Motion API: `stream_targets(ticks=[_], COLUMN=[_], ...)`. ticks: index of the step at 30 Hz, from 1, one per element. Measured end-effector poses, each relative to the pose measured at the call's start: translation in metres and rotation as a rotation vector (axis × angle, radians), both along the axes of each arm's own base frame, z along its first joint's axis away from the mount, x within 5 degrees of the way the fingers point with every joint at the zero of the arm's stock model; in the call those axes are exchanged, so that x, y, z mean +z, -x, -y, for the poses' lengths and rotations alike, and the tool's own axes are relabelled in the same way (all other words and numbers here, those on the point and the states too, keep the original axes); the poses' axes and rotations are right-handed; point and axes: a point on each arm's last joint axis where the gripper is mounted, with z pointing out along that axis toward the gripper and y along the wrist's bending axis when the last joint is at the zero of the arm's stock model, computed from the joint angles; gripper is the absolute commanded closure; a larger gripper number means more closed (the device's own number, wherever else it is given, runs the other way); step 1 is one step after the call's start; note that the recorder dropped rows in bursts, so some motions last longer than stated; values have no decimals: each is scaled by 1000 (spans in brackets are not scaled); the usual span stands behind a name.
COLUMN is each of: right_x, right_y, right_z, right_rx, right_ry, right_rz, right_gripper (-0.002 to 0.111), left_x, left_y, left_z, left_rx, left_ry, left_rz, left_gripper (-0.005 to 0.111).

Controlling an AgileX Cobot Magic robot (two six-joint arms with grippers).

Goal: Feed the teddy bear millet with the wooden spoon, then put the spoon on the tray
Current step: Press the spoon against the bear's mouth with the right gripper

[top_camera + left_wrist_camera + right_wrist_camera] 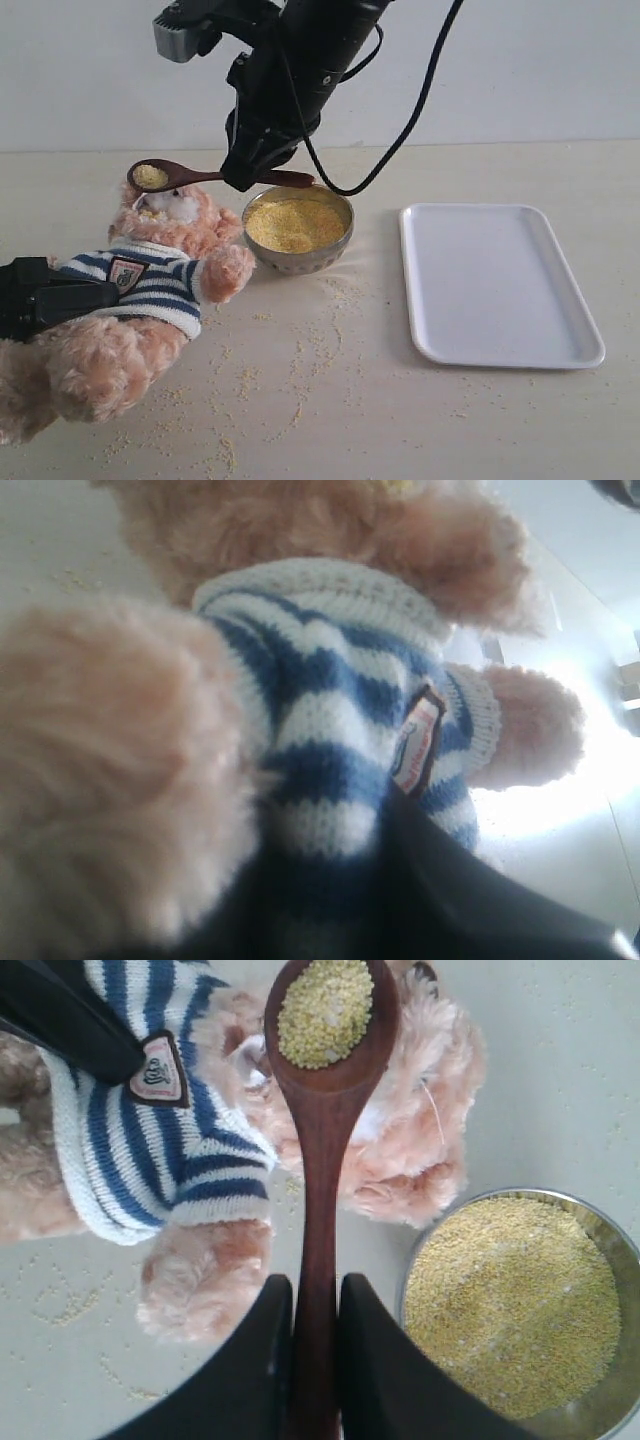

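The teddy bear (pixel 160 270) lies propped on the table's left in its striped shirt (pixel 330 730). My left gripper (pixel 95 295) is shut on the teddy bear's body, its dark finger pressed into the shirt. Above the bear's head my right gripper (pixel 240 178) is shut on the wooden spoon (pixel 195 177) by its handle (pixel 318 1260). The spoon's bowl, loaded with millet (pixel 322 1010), hovers just over the bear's face (pixel 170 205). A metal bowl (pixel 298 230) full of millet (pixel 510 1300) stands right of the bear. The white tray (pixel 495 282) lies empty at the right.
Loose grains (pixel 300 370) are scattered over the table in front of the bowl and bear. A black cable (pixel 410 110) hangs from the right arm above the bowl. A pale wall runs along the table's far edge.
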Motion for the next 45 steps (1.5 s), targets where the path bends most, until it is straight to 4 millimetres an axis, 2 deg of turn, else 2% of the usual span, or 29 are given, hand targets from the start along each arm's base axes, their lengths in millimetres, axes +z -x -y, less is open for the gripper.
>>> stream_targets(ticks=[9, 22, 30, 45], right_x=[-3, -3, -4, -1], right_y=[1, 0, 14, 23], right_z=[-4, -4, -20, -32], right_rx=[23, 31, 104, 146], right_ry=[106, 137, 230, 321], right_rz=[132, 165, 287, 434], right_gripper=[109, 109, 109, 109], left_x=[0, 0, 0, 0], left_y=[0, 0, 0, 0], left_z=[0, 0, 0, 0], left_rx=[-1, -2, -2, -2], left_ry=[-1, -2, -2, -2], left_rz=[2, 3, 3, 3], left_gripper=[102, 102, 102, 102])
